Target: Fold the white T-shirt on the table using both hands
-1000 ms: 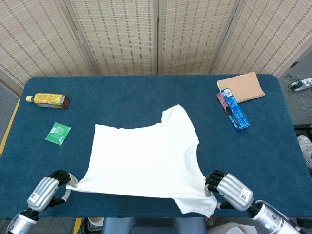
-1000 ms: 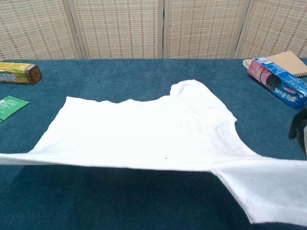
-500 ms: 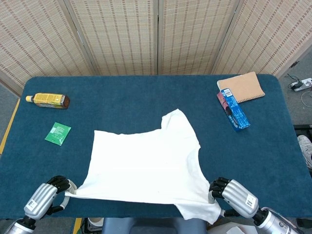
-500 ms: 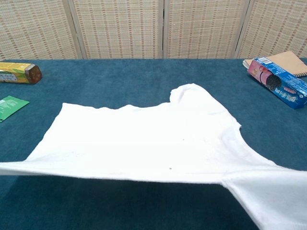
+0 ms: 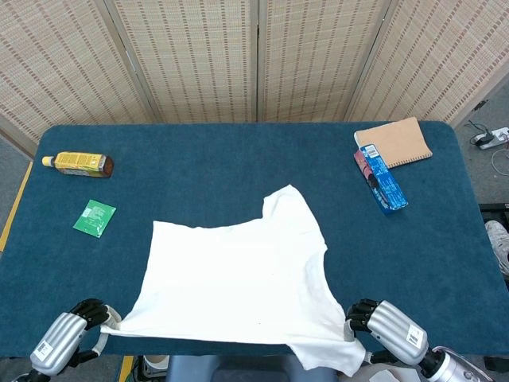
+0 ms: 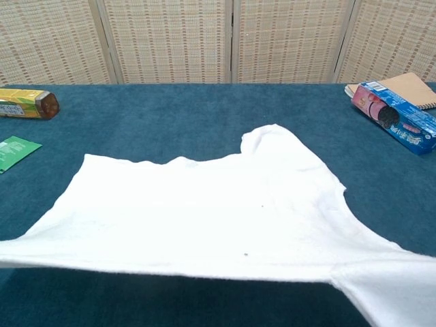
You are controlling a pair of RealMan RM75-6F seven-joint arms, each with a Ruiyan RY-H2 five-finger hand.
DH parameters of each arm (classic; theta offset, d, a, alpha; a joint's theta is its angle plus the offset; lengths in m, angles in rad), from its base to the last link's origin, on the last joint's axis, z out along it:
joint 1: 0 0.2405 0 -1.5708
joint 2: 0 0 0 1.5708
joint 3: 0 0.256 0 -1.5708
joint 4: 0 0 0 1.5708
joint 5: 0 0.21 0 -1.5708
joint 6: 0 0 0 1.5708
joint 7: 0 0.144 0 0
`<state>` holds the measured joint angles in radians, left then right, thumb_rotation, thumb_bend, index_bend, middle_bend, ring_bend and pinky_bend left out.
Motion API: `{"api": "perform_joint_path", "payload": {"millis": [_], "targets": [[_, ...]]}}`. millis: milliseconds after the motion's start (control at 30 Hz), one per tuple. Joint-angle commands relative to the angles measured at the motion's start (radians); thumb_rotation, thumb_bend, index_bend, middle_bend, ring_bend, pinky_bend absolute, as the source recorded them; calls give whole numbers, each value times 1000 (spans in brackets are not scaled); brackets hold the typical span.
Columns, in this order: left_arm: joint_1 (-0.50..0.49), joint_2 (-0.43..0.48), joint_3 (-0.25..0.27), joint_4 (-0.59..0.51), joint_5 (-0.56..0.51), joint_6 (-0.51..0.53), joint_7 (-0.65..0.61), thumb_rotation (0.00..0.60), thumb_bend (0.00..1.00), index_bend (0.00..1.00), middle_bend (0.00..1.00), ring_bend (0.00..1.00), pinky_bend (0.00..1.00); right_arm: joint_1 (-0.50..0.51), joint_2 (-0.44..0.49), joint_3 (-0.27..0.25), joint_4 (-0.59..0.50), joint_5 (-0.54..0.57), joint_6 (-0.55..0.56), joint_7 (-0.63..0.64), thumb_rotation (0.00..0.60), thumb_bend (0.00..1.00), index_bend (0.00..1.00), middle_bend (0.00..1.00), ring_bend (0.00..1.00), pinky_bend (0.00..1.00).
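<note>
White T-shirt (image 5: 238, 278) stretched taut across the near half of the blue table (image 5: 238, 159), both near corners pinched.

Left hand (image 5: 65, 341) at the near left edge, fingers curled tight onto the shirt's near left corner; right hand (image 5: 386, 324) at the near right edge, fingers closed onto the cloth beside the near sleeve. Near hem lifted clear of the table in chest view, far hem and far sleeve lying flat. Yellow bottle (image 5: 78, 164) on its side far left, green packet (image 5: 95, 217) just nearer. Brown notebook (image 5: 394, 142) far right, blue snack box (image 5: 381, 178) touching its near left edge.
</note>
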<state>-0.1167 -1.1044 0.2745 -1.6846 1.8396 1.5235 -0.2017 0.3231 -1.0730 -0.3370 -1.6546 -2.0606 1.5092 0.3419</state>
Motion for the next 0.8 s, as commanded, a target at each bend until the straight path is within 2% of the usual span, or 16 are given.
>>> {"api": "perform_joint_path", "payload": {"millis": [33,333,800], "targets": [[7,5,1,-3,3,4,4,600,612,768,424,363,212,-8,1,4,2,5,7,4,600,654,887,589,401,411],[-42,-14,-61,9,-79,-105,24,600,612,768,424,360,209,-27,-35,57,18,104,-36,-25,600,650,887,589,400,410],[-206,-45,-187,57,-207,-343,64,600,612,769,423,359,193,-1,-132,162,28,246,-170,-117,600,649,887,572,371,368]]}}
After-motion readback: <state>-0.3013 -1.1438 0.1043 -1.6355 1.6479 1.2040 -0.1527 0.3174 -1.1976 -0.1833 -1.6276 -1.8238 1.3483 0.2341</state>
